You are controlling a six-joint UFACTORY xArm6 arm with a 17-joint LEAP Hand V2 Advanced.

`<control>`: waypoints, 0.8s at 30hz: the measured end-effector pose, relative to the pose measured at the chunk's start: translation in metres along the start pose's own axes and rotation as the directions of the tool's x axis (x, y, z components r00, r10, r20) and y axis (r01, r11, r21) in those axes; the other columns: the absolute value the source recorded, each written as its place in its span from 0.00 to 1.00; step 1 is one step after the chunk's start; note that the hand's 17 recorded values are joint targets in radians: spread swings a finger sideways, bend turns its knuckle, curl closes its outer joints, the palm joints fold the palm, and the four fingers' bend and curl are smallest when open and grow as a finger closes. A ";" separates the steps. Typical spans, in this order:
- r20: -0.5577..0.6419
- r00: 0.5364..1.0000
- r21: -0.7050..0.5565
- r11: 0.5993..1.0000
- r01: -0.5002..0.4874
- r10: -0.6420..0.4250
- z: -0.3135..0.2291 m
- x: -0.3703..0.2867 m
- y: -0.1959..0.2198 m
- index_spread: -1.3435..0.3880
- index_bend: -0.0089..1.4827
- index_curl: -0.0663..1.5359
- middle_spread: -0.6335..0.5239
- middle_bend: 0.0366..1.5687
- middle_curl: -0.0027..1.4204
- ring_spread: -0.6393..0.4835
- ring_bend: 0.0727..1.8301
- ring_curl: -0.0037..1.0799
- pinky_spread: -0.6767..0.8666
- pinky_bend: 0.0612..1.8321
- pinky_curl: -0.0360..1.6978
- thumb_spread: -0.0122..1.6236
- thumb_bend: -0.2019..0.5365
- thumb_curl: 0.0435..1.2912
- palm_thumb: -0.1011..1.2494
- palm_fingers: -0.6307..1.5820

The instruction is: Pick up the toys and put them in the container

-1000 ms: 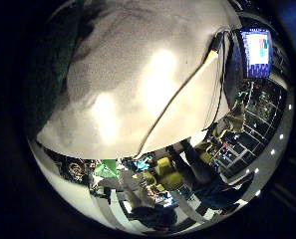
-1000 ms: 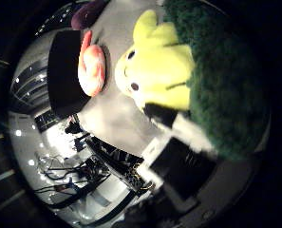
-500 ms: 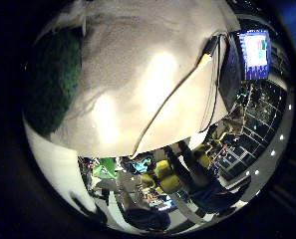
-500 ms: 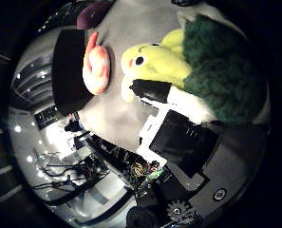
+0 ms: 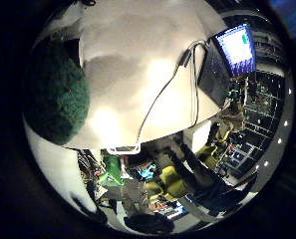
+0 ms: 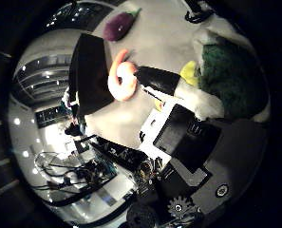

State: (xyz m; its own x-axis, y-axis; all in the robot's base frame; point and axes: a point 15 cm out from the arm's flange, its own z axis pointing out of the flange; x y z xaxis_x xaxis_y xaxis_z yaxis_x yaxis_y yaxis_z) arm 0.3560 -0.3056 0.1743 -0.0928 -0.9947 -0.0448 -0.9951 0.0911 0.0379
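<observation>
Dim overall; ceiling spots glare on the table (image 5: 137, 69), soft shadows, heavy fisheye warp, black vignette, blurred near the rim.

Stood on a white table (image 5: 137, 59), lit in bright patches: an open laptop (image 5: 227, 59) with glowing screen at its edge. Beyond, yellow-green chairs (image 5: 170, 181), cluttered desks, rows of ceiling lights (image 5: 282, 134) in a dim room.

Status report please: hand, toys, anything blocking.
Right hand over the table, fingers closed. Yellow-green plush between them, grasped; shrimp toy against the black container; purple eggplant beyond. Nothing blocking.
</observation>
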 end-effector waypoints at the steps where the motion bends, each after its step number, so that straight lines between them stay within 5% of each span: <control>1: 0.002 1.000 0.011 1.000 0.009 -0.009 -0.007 -0.009 -0.001 0.67 0.80 0.48 0.46 0.84 0.45 0.42 0.77 0.56 0.32 0.65 0.58 0.67 0.25 0.28 0.61 0.82; 14: 0.079 0.977 0.195 0.964 0.178 -0.196 -0.116 -0.185 -0.038 0.67 0.82 0.46 0.47 0.86 0.43 0.42 0.78 0.54 0.33 0.58 0.69 0.68 0.25 0.29 0.62 0.83; 24: 0.069 0.937 0.305 0.901 0.308 -0.344 -0.155 -0.333 -0.067 0.67 0.82 0.45 0.47 0.86 0.42 0.42 0.78 0.53 0.32 0.55 0.74 0.67 0.25 0.30 0.63 0.83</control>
State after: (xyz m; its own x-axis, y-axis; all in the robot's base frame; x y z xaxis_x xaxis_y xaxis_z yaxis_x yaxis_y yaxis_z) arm 0.4592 0.0121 0.3417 0.2527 -0.9596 -0.1237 -0.9355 -0.2098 -0.2842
